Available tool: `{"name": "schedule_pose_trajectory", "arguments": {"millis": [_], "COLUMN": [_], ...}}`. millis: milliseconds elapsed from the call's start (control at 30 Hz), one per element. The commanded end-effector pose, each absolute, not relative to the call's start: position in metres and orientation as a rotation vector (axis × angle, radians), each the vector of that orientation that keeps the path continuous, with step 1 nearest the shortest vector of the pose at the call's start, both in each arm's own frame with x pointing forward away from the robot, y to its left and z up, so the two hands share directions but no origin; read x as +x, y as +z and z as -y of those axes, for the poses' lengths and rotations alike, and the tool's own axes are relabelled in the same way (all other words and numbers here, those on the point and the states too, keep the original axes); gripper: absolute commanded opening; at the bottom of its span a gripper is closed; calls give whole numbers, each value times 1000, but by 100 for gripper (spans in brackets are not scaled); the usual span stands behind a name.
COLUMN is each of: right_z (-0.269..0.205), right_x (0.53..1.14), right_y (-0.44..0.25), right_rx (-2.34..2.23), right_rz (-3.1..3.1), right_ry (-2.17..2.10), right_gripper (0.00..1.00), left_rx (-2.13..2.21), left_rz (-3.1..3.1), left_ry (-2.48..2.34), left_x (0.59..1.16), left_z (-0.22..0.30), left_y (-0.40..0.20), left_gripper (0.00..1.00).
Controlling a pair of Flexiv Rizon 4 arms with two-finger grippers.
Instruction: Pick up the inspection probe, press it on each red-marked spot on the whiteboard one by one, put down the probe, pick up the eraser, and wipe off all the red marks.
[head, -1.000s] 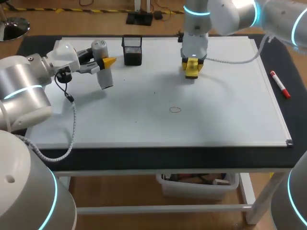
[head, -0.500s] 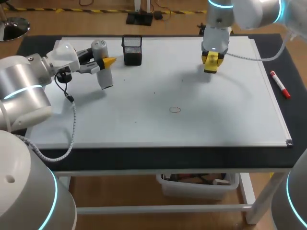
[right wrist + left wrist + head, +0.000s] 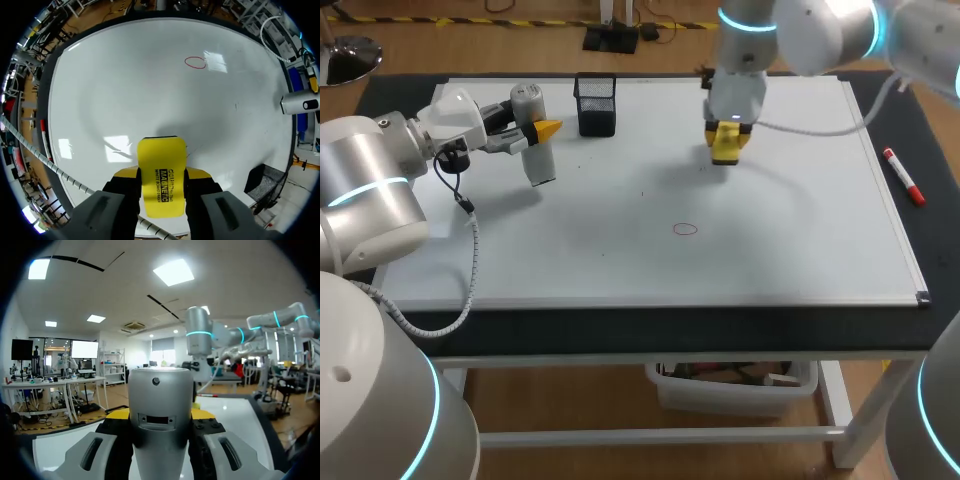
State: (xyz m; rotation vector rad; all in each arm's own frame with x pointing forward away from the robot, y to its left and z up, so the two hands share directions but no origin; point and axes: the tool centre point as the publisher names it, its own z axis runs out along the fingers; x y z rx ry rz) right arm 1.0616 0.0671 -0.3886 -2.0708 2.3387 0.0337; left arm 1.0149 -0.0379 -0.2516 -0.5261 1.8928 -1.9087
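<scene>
Clamping the grey inspection probe (image 3: 534, 150) from two sides with the left gripper (image 3: 544, 130), over the far left part of the whiteboard (image 3: 770, 260). Holding it nearly upright, just left of the black mesh pen holder (image 3: 596, 105) and apart from it. Not showing clearly whether touching the board with its lower end. In the left wrist view, filling the space between the yellow tips with the probe's rounded grey body.

Pinching the yellow eraser (image 3: 161, 170) with the right gripper (image 3: 725, 142), set narrow and pressing on both long sides. Hanging over the far middle of the board, right of the pen holder, reaching in from the far right corner. Throwing a shadow on the board just ahead of the eraser; cannot tell whether resting on the surface or hovering just above it.

Leaving one small red mark (image 3: 686, 229), an oval outline, unwiped near the board's middle, nearer than the eraser, slightly left of it and well apart from both grippers.

Seeing a red marker (image 3: 903, 176) lying on the black table (image 3: 932, 160), just right of the whiteboard's edge.
</scene>
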Motion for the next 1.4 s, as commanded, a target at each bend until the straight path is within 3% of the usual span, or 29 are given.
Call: {"name": "schedule_pose_trajectory", "arguments": {"millis": [33, 800, 1400], "right_z": [-86, -102, -66], "right_x": [1065, 1057, 1061], "right_y": [-397, -421, -424], "right_rx": [-2110, -2168, -2106], "right_rz": [-2336, -2324, -2412], "right_ry": [24, 33, -5], "right_gripper": [0, 0, 0], "left_rx": [-525, -525, -525], "left_rz": [-1885, -1885, -1885], "left_ry": [-1910, -1910, -1910], "left_x": [1015, 1015, 1015], "left_z": [38, 38, 38], "left_y": [-252, -252, -252], "left_gripper": [0, 0, 0]}}
